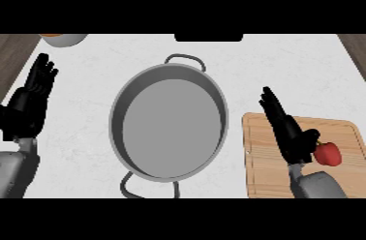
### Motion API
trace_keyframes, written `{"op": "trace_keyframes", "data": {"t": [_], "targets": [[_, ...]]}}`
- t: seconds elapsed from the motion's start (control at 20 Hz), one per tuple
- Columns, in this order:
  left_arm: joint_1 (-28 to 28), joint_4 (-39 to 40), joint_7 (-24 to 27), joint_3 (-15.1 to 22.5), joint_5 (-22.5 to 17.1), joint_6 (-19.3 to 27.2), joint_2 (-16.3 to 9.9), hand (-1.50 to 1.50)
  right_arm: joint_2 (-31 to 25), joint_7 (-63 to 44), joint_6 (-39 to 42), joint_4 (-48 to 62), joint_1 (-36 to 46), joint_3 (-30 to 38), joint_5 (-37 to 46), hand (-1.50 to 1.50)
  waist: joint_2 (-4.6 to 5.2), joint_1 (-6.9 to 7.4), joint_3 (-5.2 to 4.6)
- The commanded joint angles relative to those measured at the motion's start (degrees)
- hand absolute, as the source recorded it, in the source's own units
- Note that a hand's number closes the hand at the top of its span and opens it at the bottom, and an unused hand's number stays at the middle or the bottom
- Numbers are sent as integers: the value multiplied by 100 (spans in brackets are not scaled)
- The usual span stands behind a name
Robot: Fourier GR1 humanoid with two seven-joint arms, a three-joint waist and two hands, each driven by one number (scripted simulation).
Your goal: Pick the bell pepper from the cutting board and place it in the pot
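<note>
a white marbled counter seen from steeply above, with strips of dark wood showing at its far left and far right edges. at the centre sits a large grey metal pot, oval in this view, with one loop handle at its 12 o'clock and another at its 6 o'clock; nothing lies inside it. at about 4 o'clock from the pot, close to its rim but apart from it, lies a light wooden cutting board with a groove running round its border. on the board's right part rests a red bell pepper, small and glossy, sitting at roughly 3 o'clock from the pot. the right hand comes up from the lower edge over the board, its black fingers straight and held close together, pointing toward 11 o'clock; the thumb juts out toward the pepper and ends just beside its left side, though whether they touch cannot be told. the fingers are not curled round anything. the left hand shows at the 9 o'clock edge of the view, open with fingers up and slightly spread, holding nothing, well apart from the pot. at the 11 o'clock corner, part of a pale bowl with an orange inside peeks in at the counter's edge.
</note>
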State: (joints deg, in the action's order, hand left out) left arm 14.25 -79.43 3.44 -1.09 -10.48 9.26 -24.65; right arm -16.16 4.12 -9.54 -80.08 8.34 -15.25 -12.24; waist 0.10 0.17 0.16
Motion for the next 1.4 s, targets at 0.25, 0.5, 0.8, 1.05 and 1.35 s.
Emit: {"op": "trace_keyframes", "data": {"t": [0.25,0.5,0.8,1.05,1.35], "targets": [[-943,434,-856,87,846,336,-627,0,-1190,975,-496,-453,-325,391,1294,150,-56,-65,-10],[-1056,607,-1508,176,636,362,-346,0,-1061,1673,-3189,-386,-569,1388,2531,-150,-80,-347,7],[-836,392,-1946,332,800,392,-205,0,-676,1498,-4113,-1567,-2067,725,3831,-150,-31,-135,-25],[-978,-126,-2337,320,856,454,-397,0,-1392,-102,-3597,-2076,-3094,994,5026,-150,-36,-158,-49],[-996,0,-2213,276,844,383,-380,0,-1706,-2067,-2047,-3156,-3676,1087,6202,-150,3,-107,-72]]}}
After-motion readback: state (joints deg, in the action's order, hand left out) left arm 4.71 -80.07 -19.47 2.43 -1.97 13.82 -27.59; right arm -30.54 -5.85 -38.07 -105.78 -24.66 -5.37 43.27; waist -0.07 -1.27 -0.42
